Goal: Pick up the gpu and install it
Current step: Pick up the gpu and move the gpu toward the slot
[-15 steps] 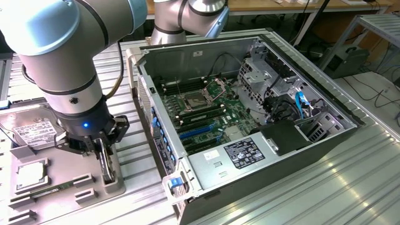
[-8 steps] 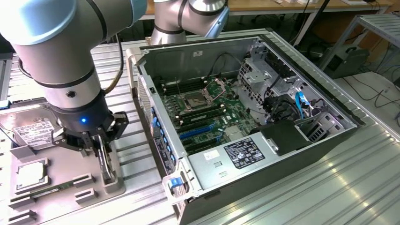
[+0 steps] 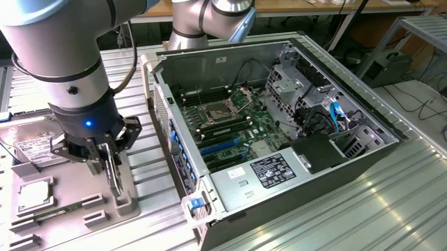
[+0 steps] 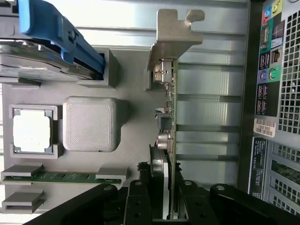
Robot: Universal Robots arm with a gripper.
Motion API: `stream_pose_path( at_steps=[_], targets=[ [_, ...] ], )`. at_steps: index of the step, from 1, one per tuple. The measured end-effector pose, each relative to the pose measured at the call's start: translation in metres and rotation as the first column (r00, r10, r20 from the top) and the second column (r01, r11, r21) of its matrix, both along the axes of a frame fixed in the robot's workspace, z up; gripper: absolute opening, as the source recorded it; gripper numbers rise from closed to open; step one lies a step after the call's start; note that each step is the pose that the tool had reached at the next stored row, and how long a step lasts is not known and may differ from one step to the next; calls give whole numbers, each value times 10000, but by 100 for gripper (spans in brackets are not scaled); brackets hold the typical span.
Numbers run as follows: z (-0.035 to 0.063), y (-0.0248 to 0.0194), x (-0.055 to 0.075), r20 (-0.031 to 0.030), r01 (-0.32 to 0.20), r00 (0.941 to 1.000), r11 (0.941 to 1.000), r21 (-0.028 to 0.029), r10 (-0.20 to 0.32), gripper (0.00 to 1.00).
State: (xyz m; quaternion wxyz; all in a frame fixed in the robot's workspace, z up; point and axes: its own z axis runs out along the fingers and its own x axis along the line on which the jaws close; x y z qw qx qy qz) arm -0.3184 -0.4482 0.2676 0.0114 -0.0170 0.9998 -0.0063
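The gripper (image 3: 103, 157) is clenched on the gpu (image 3: 114, 180), with 2 fingers (image 4: 138, 201) pressing on opposite faces of the card. The card stands on edge in the grey parts tray (image 3: 73, 180), on the side nearest the open computer case (image 3: 209, 63). I cannot tell whether its lower edge has left the tray's holder. The hold appears to sit away from the bracket end of a long thin board, so I judge the card could pivot or slip, and the cooler side gives the fingers an uneven face to squeeze. A tilted card could catch its silver bracket (image 4: 172, 42) on the holder or the case wall, or meet the blue slots (image 3: 222, 146) on the motherboard crooked. Seen edge-on, the gpu is thin and green, with a dark cooler block (image 4: 157, 163) on 1 face, small metal connectors, and a stepped silver bracket at its far end.
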Motion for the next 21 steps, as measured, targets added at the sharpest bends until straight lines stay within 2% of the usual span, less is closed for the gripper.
stream_pose_path(
  at_steps=[9,21],
  targets=[
    [146,0,0,-1,0,10000,10000,-1,0,28],
    [252,0,0,-1,-1,10000,10000,-1,1,28]
  ],
)
